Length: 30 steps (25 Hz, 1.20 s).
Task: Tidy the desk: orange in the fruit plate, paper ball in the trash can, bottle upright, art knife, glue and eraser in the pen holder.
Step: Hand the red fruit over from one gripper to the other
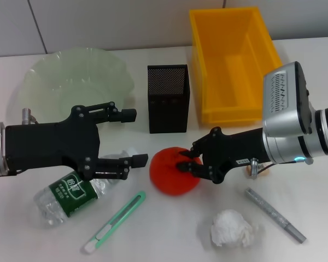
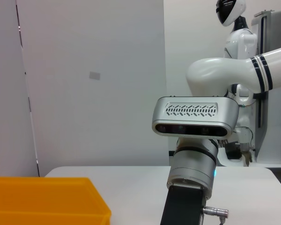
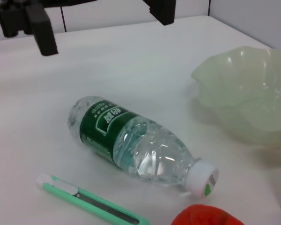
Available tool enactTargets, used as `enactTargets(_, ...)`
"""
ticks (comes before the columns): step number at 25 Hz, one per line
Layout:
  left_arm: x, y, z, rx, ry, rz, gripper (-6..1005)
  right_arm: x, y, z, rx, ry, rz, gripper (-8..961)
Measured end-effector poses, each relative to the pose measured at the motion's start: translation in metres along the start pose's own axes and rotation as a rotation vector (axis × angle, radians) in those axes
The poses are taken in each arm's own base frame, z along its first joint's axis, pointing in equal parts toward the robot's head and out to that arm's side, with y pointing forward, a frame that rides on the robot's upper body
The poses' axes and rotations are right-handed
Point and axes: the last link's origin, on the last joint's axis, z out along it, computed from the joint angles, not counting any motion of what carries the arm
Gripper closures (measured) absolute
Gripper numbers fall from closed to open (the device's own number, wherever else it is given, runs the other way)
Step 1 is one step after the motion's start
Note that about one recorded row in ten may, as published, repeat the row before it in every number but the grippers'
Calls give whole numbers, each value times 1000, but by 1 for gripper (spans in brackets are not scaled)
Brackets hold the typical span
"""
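- The clear plastic water bottle (image 3: 131, 145) lies on its side on the white desk (image 1: 169, 240); its green label carries white characters I cannot read, and its white cap has a small green mark.
- My left gripper (image 1: 128, 136) hangs spread wide above the bottle's cap end, which it hides in the head view.
- My right gripper (image 1: 187, 161) presses its black fingers against the round orange (image 1: 172, 172); the fingertips blend into the fruit, so I cannot tell whether they clamp it.
- The mint-green art knife (image 1: 113, 222) lies just beside the bottle, its end cut off in my right wrist view.
- The pale green ruffled fruit plate (image 1: 76, 73), black mesh pen holder (image 1: 168, 98), yellow plastic bin (image 1: 232, 63), crumpled white paper ball (image 1: 231, 228) and grey glue pen (image 1: 275, 214) stand apart.
- A small object behind my right wrist is mostly hidden.
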Motion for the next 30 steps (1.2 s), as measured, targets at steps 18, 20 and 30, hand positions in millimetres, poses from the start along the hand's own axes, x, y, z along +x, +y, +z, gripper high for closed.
enactTargets(18,-12,5,-17,66,18,-27,164,-18,-4,-12,45,-35,-48,876)
enactTargets(20,-14,6,-19,71,19,-29,164,-22,-5,-15,53,-41,-56,885)
enactTargets(30,-15,8,-20,77,26,-26,164,-51,-4,-21,73,-68,-123,913)
